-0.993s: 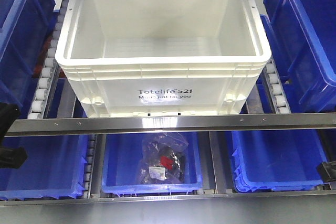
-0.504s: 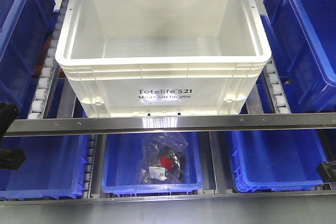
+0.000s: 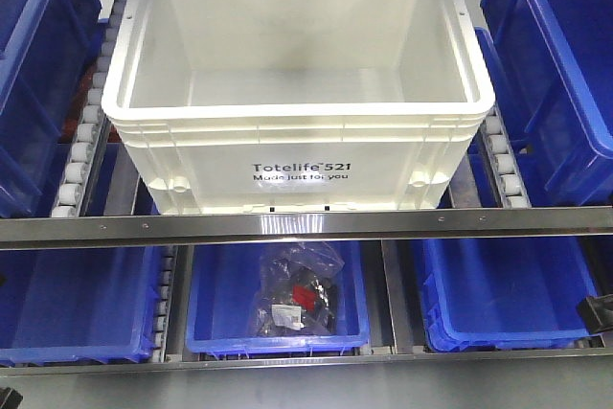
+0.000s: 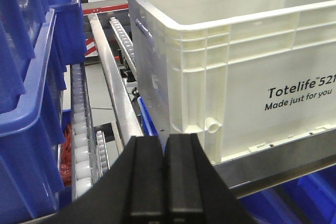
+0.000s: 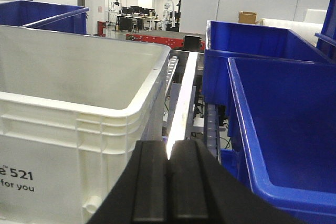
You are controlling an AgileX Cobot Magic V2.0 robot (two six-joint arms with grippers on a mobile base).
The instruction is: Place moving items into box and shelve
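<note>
box (image 4: 252,72) just ahead-right of closed left end effector (image 4: 166,182).

Left gripper (image 4: 164,182) — matte black, two flat rectangular fingers (image 4: 146,179) with squared edges, thin seam between them, widening into angular black housing below. Right gripper (image 5: 168,187) — same black plastic build, smooth finger faces, no visible markings, screws or cables.
</note>
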